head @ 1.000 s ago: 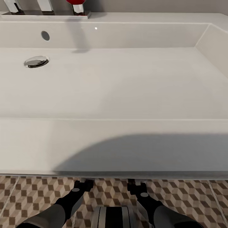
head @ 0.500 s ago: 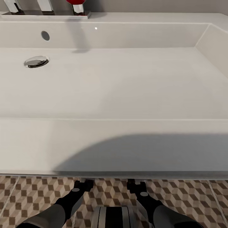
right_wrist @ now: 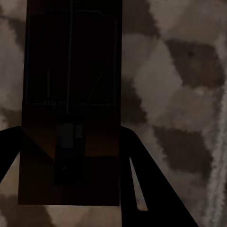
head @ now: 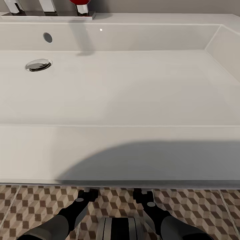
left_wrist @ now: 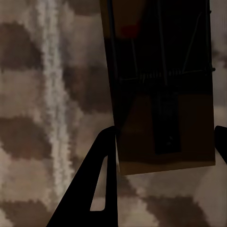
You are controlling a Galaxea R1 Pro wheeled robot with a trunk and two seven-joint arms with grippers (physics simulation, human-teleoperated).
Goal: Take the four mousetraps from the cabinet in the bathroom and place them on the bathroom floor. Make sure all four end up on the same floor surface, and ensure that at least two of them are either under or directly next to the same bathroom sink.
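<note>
between each tool's fingers (left_wrist: 101, 184), a mousetrap (left_wrist: 163, 99)

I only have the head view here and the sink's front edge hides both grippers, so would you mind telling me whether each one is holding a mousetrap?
Observer: Yes. In the left wrist view a mousetrap sits between the left gripper's fingers.
Operator: Thank you, and the right one?
Observer: The right wrist view shows a second mousetrap between the right gripper's fingers.
Operator: What lies beneath them?
Observer: The cube-patterned floor tiles fill the background behind both traps; I cannot tell whether the traps touch the floor.
</note>
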